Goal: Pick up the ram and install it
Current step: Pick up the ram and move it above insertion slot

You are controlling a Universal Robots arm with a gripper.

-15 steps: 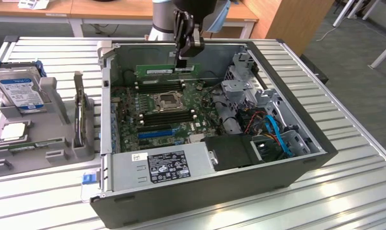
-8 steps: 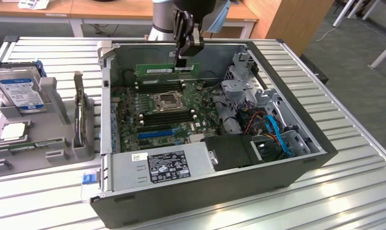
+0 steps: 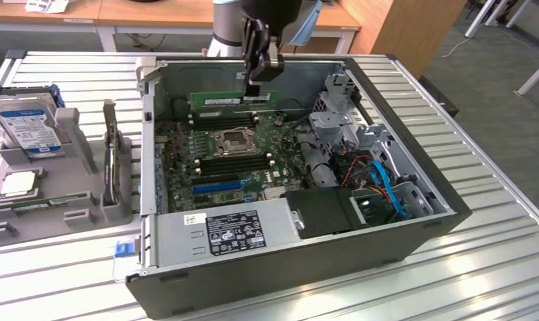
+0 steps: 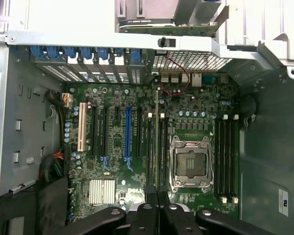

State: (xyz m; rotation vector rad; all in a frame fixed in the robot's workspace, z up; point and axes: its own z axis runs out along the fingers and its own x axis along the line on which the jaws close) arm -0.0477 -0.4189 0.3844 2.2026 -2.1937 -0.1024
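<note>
Exterior view, power supply (image 3: 225, 231): nearest thing, boxed into the near edge of the open case (image 3: 296, 287), label up.
motherboard (image 3: 251, 174): flat on the case floor just beyond, with black memory slots (image 3: 227, 162) on either side of the processor socket (image 3: 231, 139), all empty-looking.
ram (image 3: 223, 99): farther back, up in the air over the board's far part, long edge level, seated in no slot. The wrist view has it (image 4: 157, 142) edge-on, a thin line running along the slots.
gripper (image 3: 251, 90): hangs from above, claw pinching the ram toward the end on the exterior view's right, fingers (image 4: 147, 215) pressed to its two faces.
handling: light, stiff and thin, likely brittle. I'd judge the flat faces the safe hold, clear of the contact edge.
</note>
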